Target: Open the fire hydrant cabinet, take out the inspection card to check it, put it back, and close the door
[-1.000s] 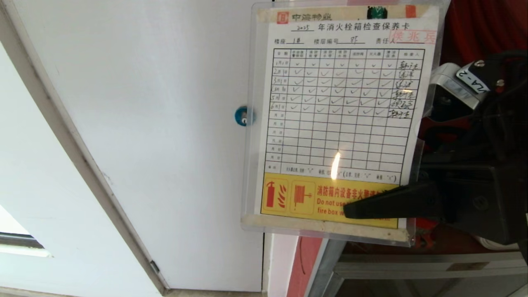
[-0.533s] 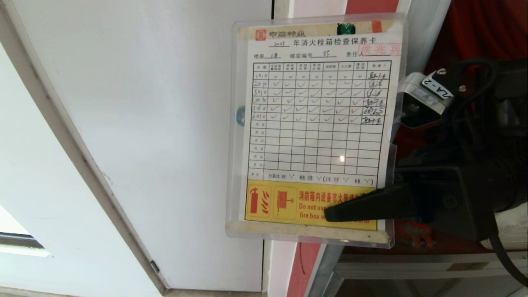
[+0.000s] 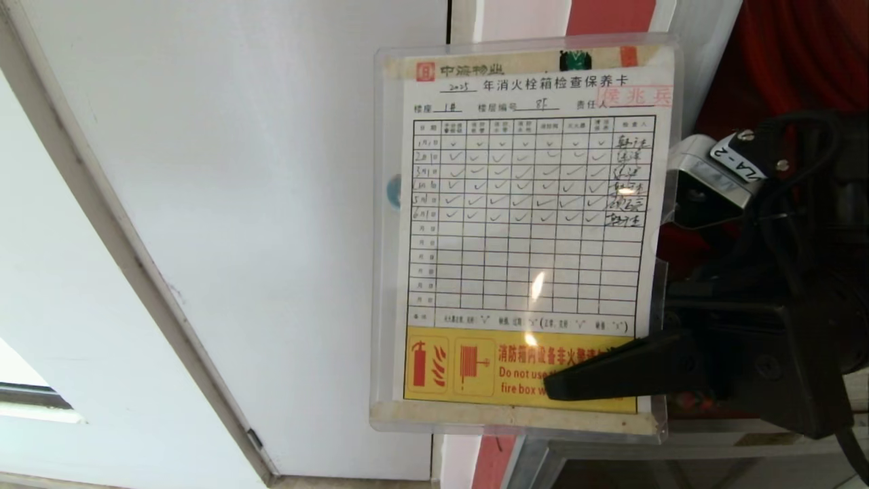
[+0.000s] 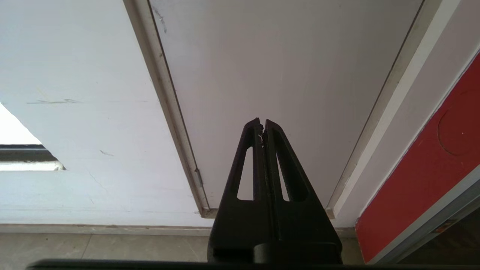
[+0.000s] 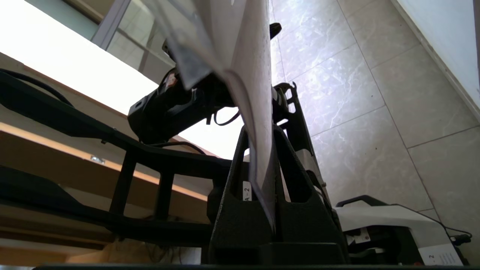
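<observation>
The inspection card (image 3: 523, 231), a white printed grid with a yellow strip at its foot, sits in a clear sleeve and faces the head camera upright. My right gripper (image 3: 563, 387) is shut on its lower right corner, reaching in from the right. In the right wrist view the card (image 5: 247, 75) runs edge-on between the black fingers (image 5: 240, 168). Behind the card, the red inside of the fire hydrant cabinet (image 3: 781, 61) and its silver frame (image 3: 679, 435) show. The white door is in view on the left. My left gripper (image 4: 262, 125) hangs shut and empty, low before the white panel.
A plain white panel (image 3: 271, 204) fills the left, its round blue lock (image 3: 392, 191) half hidden behind the card. The cabinet's red side (image 4: 423, 165) is to its right. Grey floor tiles (image 5: 375, 93) lie below.
The right gripper has carried the card a little left and down in the head view, so it now stands straighter before the camera. The left arm has stayed still.
</observation>
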You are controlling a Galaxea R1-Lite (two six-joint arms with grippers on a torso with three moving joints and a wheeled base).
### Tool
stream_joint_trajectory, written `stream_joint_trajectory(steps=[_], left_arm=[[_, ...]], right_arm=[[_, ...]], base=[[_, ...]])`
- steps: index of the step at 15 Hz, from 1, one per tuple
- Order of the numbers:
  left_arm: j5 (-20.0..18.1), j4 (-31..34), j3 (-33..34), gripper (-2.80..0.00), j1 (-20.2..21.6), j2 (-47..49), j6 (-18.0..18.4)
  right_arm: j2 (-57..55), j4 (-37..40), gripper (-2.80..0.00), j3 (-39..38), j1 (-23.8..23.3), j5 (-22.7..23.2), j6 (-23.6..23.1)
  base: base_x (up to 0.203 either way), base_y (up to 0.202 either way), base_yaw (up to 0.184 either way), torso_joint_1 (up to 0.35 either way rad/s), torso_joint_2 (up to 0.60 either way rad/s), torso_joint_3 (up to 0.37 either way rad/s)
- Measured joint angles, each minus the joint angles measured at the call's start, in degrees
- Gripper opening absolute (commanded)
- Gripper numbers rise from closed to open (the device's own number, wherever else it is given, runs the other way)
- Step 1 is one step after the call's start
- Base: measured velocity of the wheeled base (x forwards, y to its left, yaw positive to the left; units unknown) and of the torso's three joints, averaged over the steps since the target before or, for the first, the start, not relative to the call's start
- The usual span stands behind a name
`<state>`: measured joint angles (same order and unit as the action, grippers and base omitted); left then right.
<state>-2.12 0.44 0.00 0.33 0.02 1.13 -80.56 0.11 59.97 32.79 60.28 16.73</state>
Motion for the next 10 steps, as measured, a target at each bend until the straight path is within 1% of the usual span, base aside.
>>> stream_joint_trajectory(steps=[10], left_arm=[[0.0, 0.0, 0.0, -2.8, 0.0, 0.0, 0.0]], right_arm=[[2.8, 0.0, -2.8, -2.3, 2.0, 0.1, -1.0]], base=[[0.0, 0.0, 0.0, 0.0, 0.0, 0.0]])
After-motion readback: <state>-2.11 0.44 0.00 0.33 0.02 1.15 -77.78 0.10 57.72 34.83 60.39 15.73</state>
